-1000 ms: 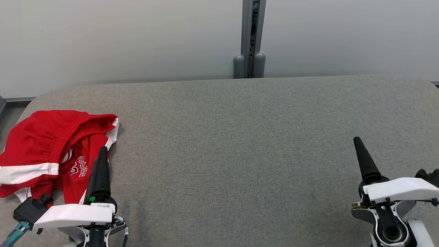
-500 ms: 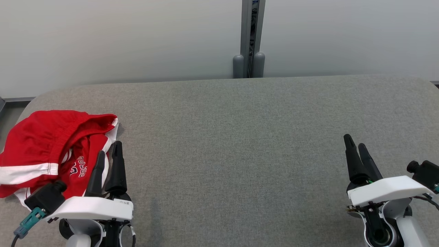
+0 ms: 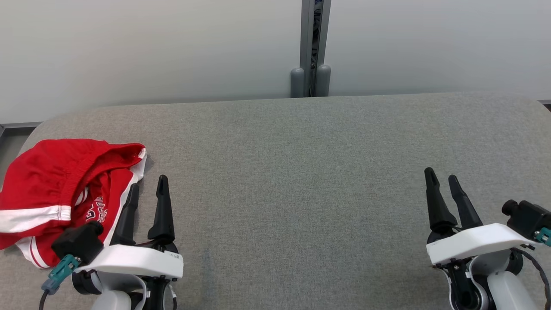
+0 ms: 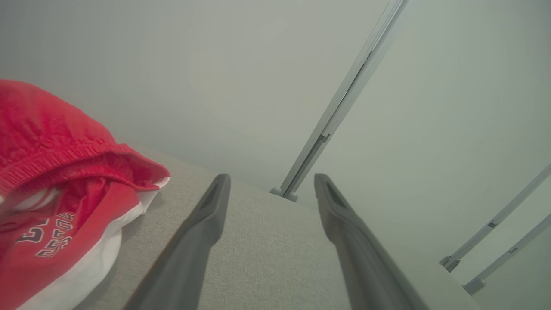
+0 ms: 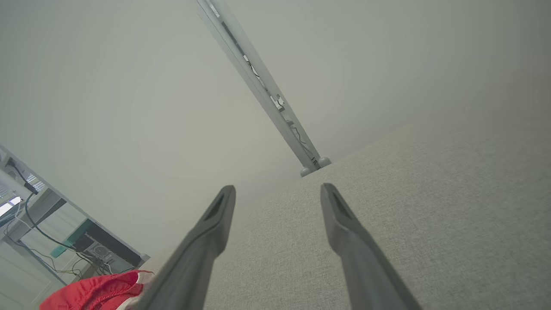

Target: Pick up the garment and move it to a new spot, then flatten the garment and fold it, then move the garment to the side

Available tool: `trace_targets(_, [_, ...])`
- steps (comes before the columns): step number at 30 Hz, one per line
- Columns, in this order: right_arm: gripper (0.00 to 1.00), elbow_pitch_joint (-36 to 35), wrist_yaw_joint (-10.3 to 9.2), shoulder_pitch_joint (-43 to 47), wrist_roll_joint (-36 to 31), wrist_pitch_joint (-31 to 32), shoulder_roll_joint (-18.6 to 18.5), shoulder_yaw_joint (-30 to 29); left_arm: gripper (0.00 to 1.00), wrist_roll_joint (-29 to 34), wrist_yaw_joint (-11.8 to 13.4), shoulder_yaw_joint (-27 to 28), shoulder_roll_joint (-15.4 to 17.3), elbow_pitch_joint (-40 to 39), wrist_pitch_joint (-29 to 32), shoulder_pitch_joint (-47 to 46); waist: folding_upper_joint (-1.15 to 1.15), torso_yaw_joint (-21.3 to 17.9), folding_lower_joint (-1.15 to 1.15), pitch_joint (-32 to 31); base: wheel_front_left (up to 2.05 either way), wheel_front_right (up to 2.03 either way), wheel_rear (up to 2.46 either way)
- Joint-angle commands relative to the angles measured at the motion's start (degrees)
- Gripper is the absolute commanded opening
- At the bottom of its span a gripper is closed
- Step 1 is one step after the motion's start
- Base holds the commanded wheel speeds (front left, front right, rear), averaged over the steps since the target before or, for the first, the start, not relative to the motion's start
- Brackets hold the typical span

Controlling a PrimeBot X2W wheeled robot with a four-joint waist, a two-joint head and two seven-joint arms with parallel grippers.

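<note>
My right gripper (image 5: pixel 277 188) is out over the grey bench (image 5: pixel 439 215), its 2 dark fingers spread wide, nothing between them but fabric. Down past the finger at the view's left, the red garment (image 5: pixel 92 293) lies bunched at the bench's far end, a white edge showing. A grey post (image 5: pixel 258 86) stands at the bench's back edge against the pale wall (image 5: pixel 129 107). Cables (image 5: pixel 38 232) trail beyond the garment.

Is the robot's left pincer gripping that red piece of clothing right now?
No, the left pincer stands open beside the red garment, with nothing but bare grey table between its two fingers.
</note>
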Motion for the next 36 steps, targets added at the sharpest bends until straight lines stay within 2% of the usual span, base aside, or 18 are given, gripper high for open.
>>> trace_targets(1, [1.00,-0.90,0.35,-0.02,-1.73,-0.67,-0.53,0.20,1.00,1.76,0.27,-0.22,0.33,-0.75,-0.59,-1.52,0.00,-0.02,0.00,-0.01,0.00,0.00,0.00])
trace_targets(14, [1.00,-2.06,0.43,0.96,-7.42,-3.05,-0.65,0.80,1.00,7.78,1.99,-1.19,0.40,-0.76,-2.17,-1.50,0.00,-0.09,0.00,-0.11,0.00,0.00,0.00])
trace_targets(21, [1.00,-2.64,0.42,1.52,-11.78,-4.23,-0.70,1.25,1.00,10.45,0.99,-1.84,0.44,0.29,-2.92,-1.65,0.00,-0.15,0.00,-0.14,0.00,0.00,0.00])
trace_targets(36, [1.00,-4.32,0.48,2.50,-19.83,-6.63,-0.84,2.55,1.00,17.04,0.64,-3.03,0.52,0.70,-4.60,-1.75,0.00,-0.13,0.00,-0.24,0.00,0.00,0.00])
